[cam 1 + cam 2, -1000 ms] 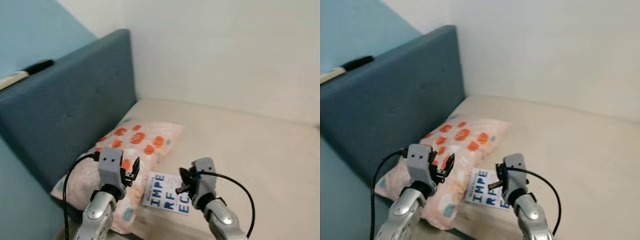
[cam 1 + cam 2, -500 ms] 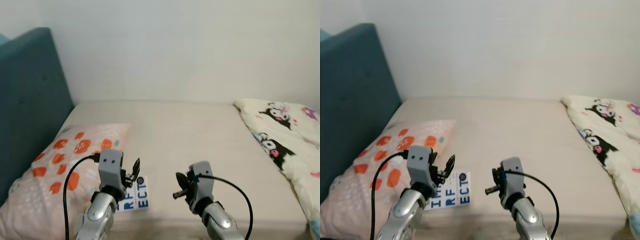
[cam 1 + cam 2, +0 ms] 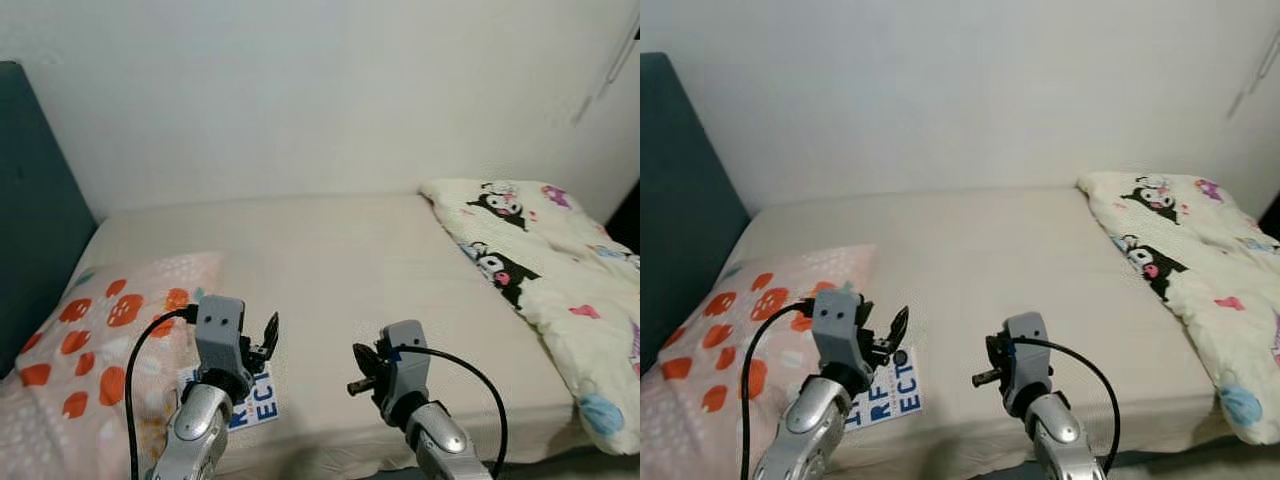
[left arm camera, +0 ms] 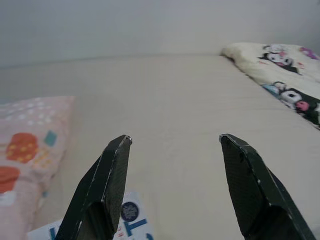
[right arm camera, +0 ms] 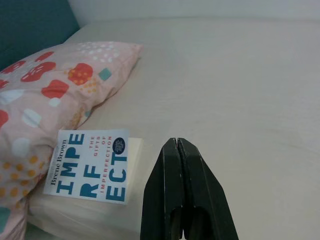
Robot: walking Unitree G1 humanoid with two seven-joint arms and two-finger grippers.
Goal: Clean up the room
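On the bed (image 3: 970,250), one orange-spotted pink pillow (image 3: 730,330) lies at the left end against the blue headboard (image 3: 680,200). One white book (image 5: 90,171) lies flat at the bed's near edge, touching the pillow, top edge toward it. The left gripper (image 4: 172,187) hovers above it, jaws wide and empty. The right gripper (image 5: 184,190) hangs pressed closed, empty. One cartoon-print duvet (image 3: 1200,270) covers the right end.
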